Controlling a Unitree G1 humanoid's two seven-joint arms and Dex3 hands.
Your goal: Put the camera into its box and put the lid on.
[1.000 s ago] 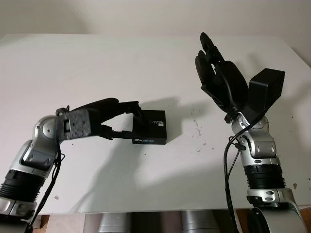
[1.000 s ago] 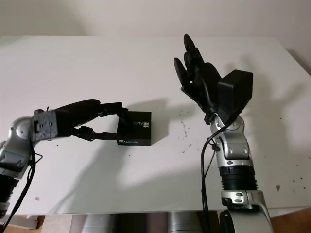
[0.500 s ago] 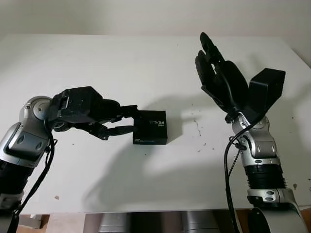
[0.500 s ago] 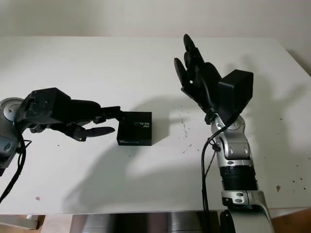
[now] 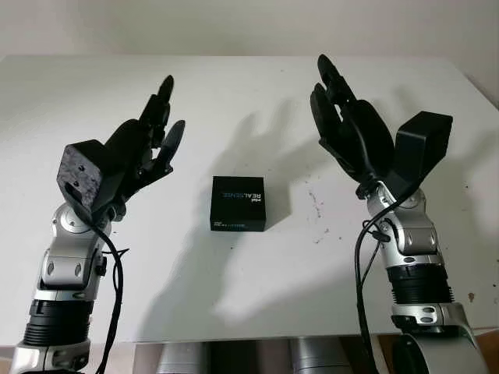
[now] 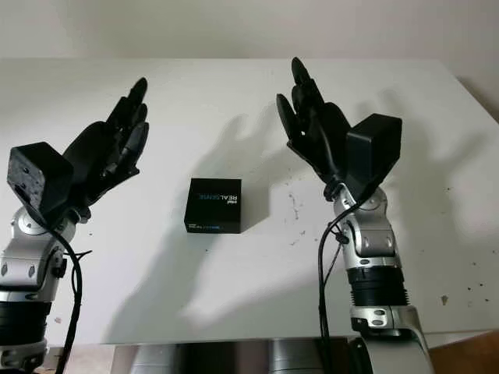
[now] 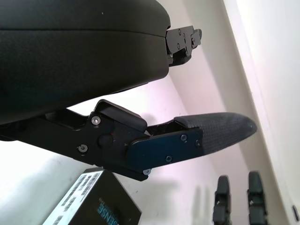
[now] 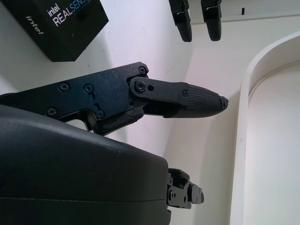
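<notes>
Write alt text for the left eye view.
A closed black box sits in the middle of a white table, held by neither hand. The left hand and right hand are both raised open above the table on either side of it.

Both arms are silver-jointed with black cables; the left hand (image 5: 144, 144) and right hand (image 5: 347, 125) are black, with screws.

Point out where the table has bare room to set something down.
The white table is bare along its far side beyond both hands, and on the near strip in front of the black box. It is tighter beside the box, where the open left hand and open right hand are raised on either side.
</notes>
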